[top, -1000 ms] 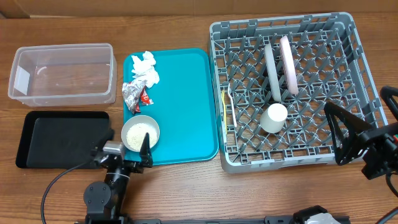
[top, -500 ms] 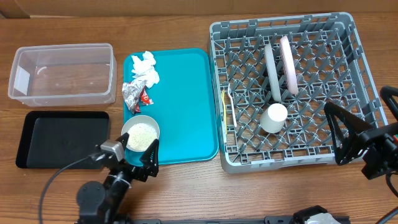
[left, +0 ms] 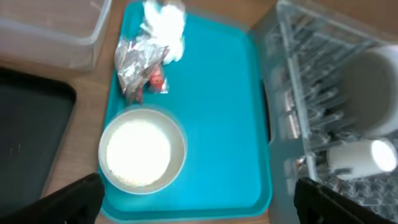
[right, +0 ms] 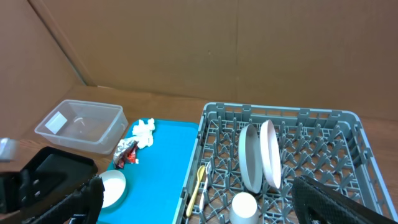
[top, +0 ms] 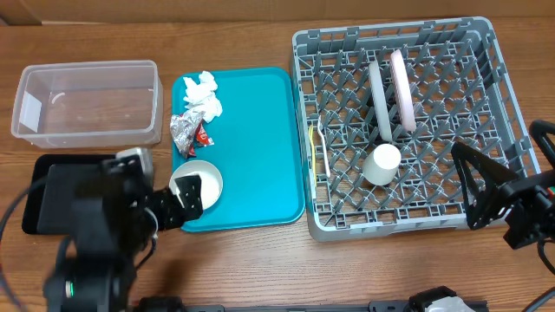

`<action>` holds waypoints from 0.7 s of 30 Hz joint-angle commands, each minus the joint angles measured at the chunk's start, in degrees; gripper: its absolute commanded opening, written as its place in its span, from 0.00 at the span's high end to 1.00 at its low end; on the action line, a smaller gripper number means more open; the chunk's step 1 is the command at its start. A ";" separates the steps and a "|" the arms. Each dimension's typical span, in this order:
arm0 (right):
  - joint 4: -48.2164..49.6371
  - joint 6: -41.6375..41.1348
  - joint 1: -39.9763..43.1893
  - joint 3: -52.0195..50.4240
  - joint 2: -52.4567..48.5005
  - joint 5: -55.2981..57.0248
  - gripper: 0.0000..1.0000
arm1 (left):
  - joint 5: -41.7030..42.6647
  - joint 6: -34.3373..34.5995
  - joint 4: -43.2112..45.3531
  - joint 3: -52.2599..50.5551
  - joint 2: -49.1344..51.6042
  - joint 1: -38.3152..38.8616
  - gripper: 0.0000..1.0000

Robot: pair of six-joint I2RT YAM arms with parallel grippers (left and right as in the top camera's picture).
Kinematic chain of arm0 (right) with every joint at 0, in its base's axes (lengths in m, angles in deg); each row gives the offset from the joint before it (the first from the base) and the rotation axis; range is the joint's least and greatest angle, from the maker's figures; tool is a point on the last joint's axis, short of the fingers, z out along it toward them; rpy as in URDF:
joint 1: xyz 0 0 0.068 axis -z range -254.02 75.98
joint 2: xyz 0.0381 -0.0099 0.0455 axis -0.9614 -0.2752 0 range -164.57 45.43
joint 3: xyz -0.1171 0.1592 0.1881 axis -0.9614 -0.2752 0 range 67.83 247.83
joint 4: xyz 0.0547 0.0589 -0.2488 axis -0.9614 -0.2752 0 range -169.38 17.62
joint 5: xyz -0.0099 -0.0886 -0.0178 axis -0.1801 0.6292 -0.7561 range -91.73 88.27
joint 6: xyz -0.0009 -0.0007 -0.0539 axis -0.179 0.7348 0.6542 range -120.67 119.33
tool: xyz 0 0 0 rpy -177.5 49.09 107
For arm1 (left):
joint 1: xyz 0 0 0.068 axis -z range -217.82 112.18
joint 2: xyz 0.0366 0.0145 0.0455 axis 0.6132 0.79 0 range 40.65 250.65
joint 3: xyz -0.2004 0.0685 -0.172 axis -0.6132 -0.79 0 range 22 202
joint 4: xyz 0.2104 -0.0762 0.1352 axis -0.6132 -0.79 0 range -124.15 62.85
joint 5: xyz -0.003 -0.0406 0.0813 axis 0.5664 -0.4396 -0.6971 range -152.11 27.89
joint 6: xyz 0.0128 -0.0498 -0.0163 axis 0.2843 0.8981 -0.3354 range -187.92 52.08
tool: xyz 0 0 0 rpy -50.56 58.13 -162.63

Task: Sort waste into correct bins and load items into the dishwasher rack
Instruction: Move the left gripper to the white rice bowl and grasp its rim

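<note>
Starting at the near edge of the table, the left gripper (left: 199,183) is found with its fingers spread wide and nothing held; in the overhead view its arm is rendered blurred. The small grey bowl (left: 180,149) is seen between those fingers from the left wrist camera, apart from both, and is filled with white rice grains (left: 138,149). The bowl is seated on the near left corner of the teal tray (top: 256,147). The black tray (top: 39,186) is located just left of it and is partly covered by the left arm.

The right gripper (top: 466,185) is positioned at the near right corner of the dishwasher rack (top: 395,224), fingers set well apart and empty.

Farther back on the teal tray, the foil wrapper (top: 182,132) and the red packet (top: 203,136) are lying together (touching), with the crumpled tissue (top: 201,94) beyond them at the far left corner. The clear tub (top: 87,104) is placed behind the black tray.

Inside the rack, the white cup (top: 382,163) is lodged among the pegs toward the front, and the yellow utensil (top: 317,143) is laid along the left wall. Behind the cup, the grey plate (top: 380,100) and the white plate (top: 402,91) are stood on edge side by side
</note>
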State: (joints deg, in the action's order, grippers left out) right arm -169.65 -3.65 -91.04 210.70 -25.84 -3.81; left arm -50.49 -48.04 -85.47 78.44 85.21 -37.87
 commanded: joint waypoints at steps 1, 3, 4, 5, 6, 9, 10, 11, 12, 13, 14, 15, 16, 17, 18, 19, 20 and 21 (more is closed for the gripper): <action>0.24 -0.26 -0.11 -0.04 -0.04 0.55 0.00 | 1.09 -2.10 -2.91 6.60 8.48 -0.28 0.00; 0.24 -0.26 -0.11 -0.04 -0.04 0.55 0.00 | 8.61 -2.12 -2.82 8.83 13.00 -0.28 0.00; 0.24 -0.26 -0.11 -0.04 -0.04 0.55 0.00 | 10.86 -2.12 -2.80 9.16 14.12 -0.28 0.00; 0.24 -0.26 -0.11 -0.04 -0.04 0.55 0.00 | 14.29 -2.14 -2.49 9.35 15.98 -0.31 0.00; 0.24 -0.26 -0.11 -0.04 -0.04 0.55 0.00 | 15.04 -2.25 -1.75 9.35 17.20 -0.31 0.00; 0.24 -0.26 -0.11 -0.04 -0.04 0.55 0.00 | 14.34 -2.29 -1.44 9.35 20.90 -0.26 0.00; 0.24 -0.26 -0.11 -0.04 -0.04 0.55 0.00 | 14.27 -2.32 -1.62 9.35 21.73 -0.24 0.03; 0.24 -0.26 -0.11 -0.04 -0.04 0.55 0.00 | 13.84 -2.29 -2.03 9.35 22.84 -0.04 0.04; 0.24 -0.26 -0.11 -0.04 -0.04 0.55 0.00 | 12.72 -2.36 -2.67 9.35 23.91 0.50 0.05; 0.24 -0.26 -0.11 -0.04 -0.04 0.55 0.00 | 10.71 -2.36 -3.43 9.35 24.83 1.27 0.06; 0.24 -0.26 -0.11 -0.04 -0.04 0.55 0.00 | 7.58 -2.34 -4.46 9.35 25.88 2.54 0.07; 0.24 -0.26 -0.11 -0.04 -0.04 0.55 0.00 | 4.57 -2.38 -5.20 9.35 26.84 4.02 0.08; 0.24 -0.26 -0.11 -0.04 -0.04 0.55 0.00 | 2.43 -2.36 -5.62 9.35 27.65 5.31 0.09; 0.24 -0.26 -0.11 -0.04 -0.04 0.55 0.00 | 0.79 -2.54 -5.73 9.33 28.46 6.69 0.11; 0.24 -0.26 -0.11 -0.04 -0.04 0.55 0.00 | -0.94 -2.64 -4.87 9.33 30.10 9.20 0.13; 0.24 -0.26 -0.11 -0.04 -0.04 0.55 0.00 | -1.90 -2.75 -4.04 9.33 31.12 10.58 0.17; 0.24 -0.26 -0.11 -0.04 -0.04 0.55 0.00 | -3.39 -2.73 -3.37 9.33 32.09 11.65 0.25; 0.24 -0.26 -0.11 -0.04 -0.04 0.55 0.00 | -5.84 -2.36 -2.95 9.33 33.33 12.76 0.32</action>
State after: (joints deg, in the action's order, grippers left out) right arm -169.65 -3.65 -91.04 210.68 -25.84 -3.84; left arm -48.26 -49.84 -89.61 86.57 115.33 -28.76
